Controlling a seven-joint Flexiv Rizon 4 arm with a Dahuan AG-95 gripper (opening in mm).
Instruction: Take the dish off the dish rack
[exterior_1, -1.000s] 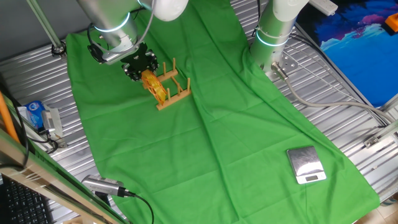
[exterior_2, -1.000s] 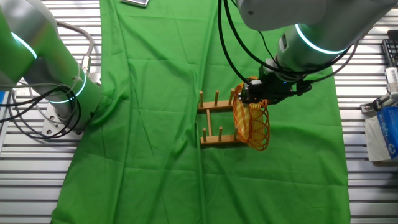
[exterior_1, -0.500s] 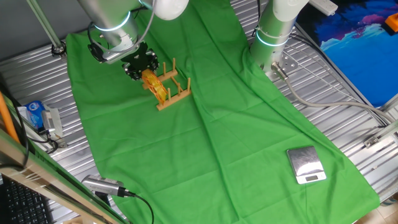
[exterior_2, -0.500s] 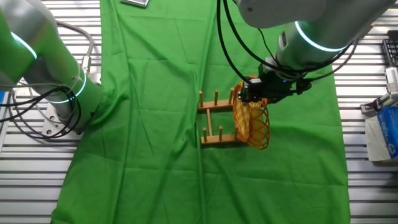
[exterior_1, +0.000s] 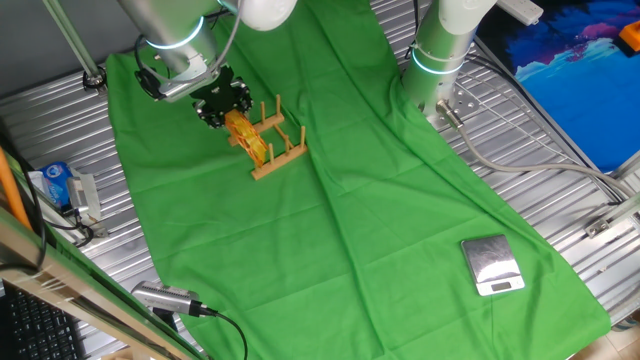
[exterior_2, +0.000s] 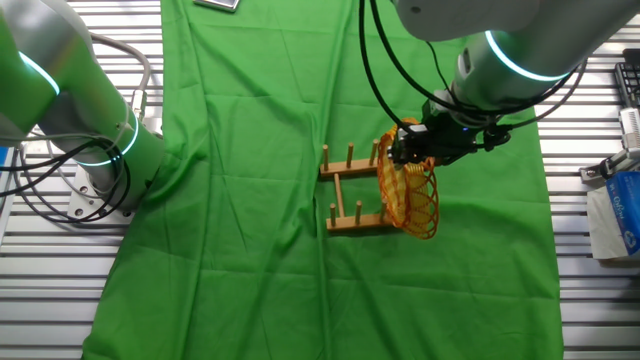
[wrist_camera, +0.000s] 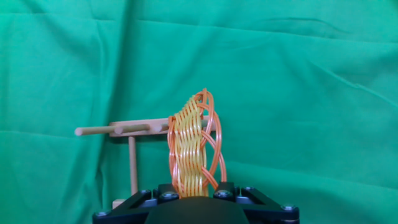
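The dish (exterior_1: 248, 138) is a yellow and orange woven plate standing on edge at the left end of the small wooden dish rack (exterior_1: 278, 143) on the green cloth. My gripper (exterior_1: 224, 104) is shut on the dish's upper rim. From the other side, the gripper (exterior_2: 420, 152) pinches the dish (exterior_2: 410, 198) at the right end of the rack (exterior_2: 350, 192). In the hand view the dish (wrist_camera: 191, 146) runs straight out from between my fingers (wrist_camera: 163, 195), with a rack peg (wrist_camera: 124, 130) to its left. Whether its lower edge still touches the rack is unclear.
A second robot arm's base (exterior_1: 440, 50) stands at the cloth's far edge. A square silver scale (exterior_1: 492, 265) lies near the front right. A blue carton (exterior_2: 620, 210) sits on the metal table beside the cloth. A small camera (exterior_1: 165, 298) with a cable is at the front left.
My gripper and the dish have risen slightly. The rack has barely moved.
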